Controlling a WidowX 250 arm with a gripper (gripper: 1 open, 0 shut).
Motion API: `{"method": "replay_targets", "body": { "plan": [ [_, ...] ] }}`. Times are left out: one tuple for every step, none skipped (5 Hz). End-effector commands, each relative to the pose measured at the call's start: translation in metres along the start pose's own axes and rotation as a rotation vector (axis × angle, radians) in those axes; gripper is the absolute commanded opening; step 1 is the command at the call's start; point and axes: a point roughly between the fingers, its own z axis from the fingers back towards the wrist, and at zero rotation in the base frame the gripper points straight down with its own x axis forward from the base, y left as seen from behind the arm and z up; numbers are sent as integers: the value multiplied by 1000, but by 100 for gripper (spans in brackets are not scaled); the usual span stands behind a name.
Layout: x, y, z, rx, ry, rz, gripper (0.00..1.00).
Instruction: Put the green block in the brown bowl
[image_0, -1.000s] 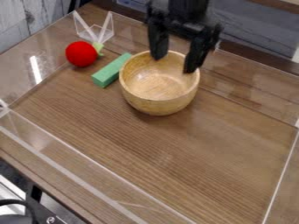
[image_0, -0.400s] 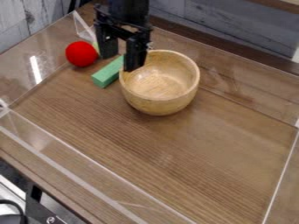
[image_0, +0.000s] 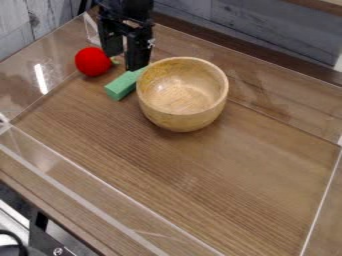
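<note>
The green block (image_0: 124, 85) lies flat on the wooden table, just left of the brown bowl (image_0: 183, 93), which holds nothing. My gripper (image_0: 124, 56) hangs right above the block's far end, black fingers pointing down and spread apart, open with nothing between them. I cannot tell whether the fingertips touch the block. The arm covers the block's far tip.
A red ball (image_0: 92, 62) rests left of the gripper, close to the block. Clear plastic walls (image_0: 27, 150) ring the table. A clear plastic piece (image_0: 91, 20) stands at the back left. Bare wood stretches across the front and right.
The gripper has swept left from over the bowl's far rim to above the green block, staying open. Block, bowl and ball have not moved.
</note>
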Motion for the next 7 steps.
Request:
{"method": "replay_targets", "body": {
  "plan": [
    [12,21,10,43,-42,-54,100],
    [9,37,-4,37,-39,30,100],
    [6,51,-17,27,-40,113,100],
    [10,60,-23,33,-49,95,100],
    [14,69,-28,38,-57,82,100],
    [18,72,-32,39,-70,127,100],
    [22,73,-36,37,-82,170,100]
  ]
}}
